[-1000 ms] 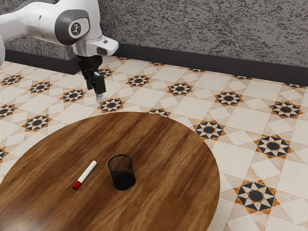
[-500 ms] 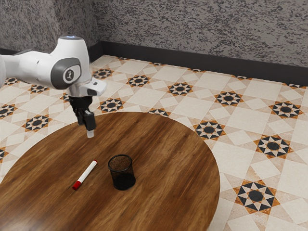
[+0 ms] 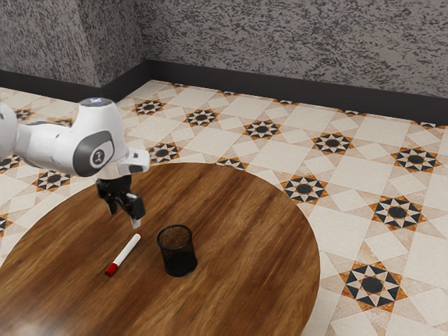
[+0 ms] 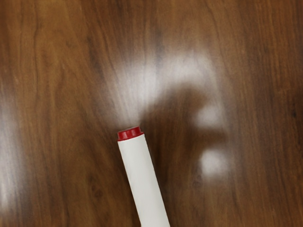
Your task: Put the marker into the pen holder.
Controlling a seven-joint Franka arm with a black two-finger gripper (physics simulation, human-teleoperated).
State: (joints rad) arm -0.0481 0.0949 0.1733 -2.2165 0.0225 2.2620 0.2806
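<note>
Reaching in from the exterior view's left, with the end effector [image 3: 124, 218] open: fingers [image 3: 134, 207] apart, gripping nothing, pointed down near the far end of the marker [image 3: 124, 253]. Probably held that way to leave room for the barrel to pass between them. Hard to tell just how high above it.

Lying flat on the round wooden surface [image 3: 234, 234], to the left of the pen holder [image 3: 177, 250] and just beside it, not touching. Slanted, with the long red cap [image 3: 110, 269] near and the short red plug [image 4: 130, 134] at the far end. Also visible in the wrist view, with the white barrel running from the plug toward the hand's underside.

Standing upright, mouth up, ready to receive; seemingly with nothing inside. Placed close by, so likely to call for only a short carry, but also easy to knock in passing.

Counting: one marker, with two red ends; one pen holder; one surface; one arm [image 3: 52, 145].

Barely begun, by the look of things, and most likely lining up for the grasp. Next, best to centre over the barrel, lower, close, lift, then tip upright. Worth guarding against rolling or a lopsided grip too near the plug.
</note>
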